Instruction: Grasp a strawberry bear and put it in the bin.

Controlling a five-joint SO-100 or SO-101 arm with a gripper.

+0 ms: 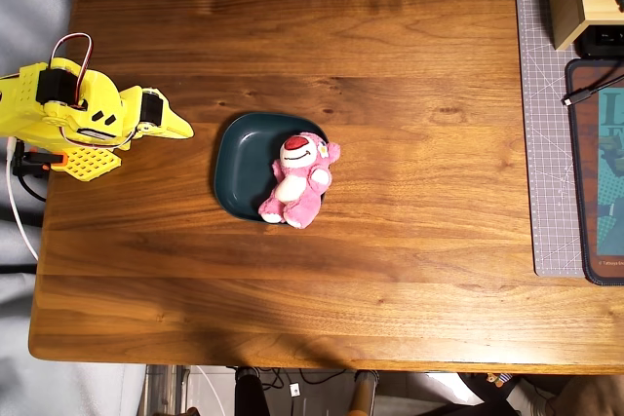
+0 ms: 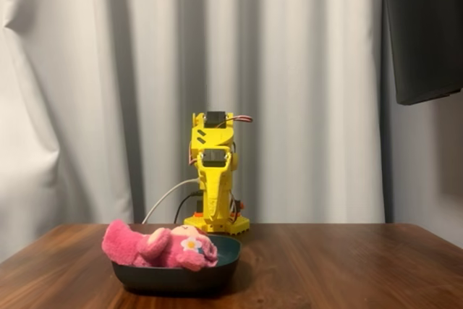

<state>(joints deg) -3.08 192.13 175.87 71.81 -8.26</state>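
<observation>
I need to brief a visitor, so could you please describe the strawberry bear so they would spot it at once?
On the wooden table, find the dark teal dish near the middle in the overhead view. The strawberry bear lies across the dish's right rim, legs hanging over. It is the only pink plush thing there, with a red nose.

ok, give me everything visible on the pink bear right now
The pink bear is a small plush toy, fuzzy bright pink with a white muzzle and belly, red nose and paler paws. It lies on its back across the right rim, in the overhead view, of the dark teal dish, legs hanging over the edge. In the fixed view a small flower shows on it. Nothing else touches it; the yellow claw is well clear.
</observation>
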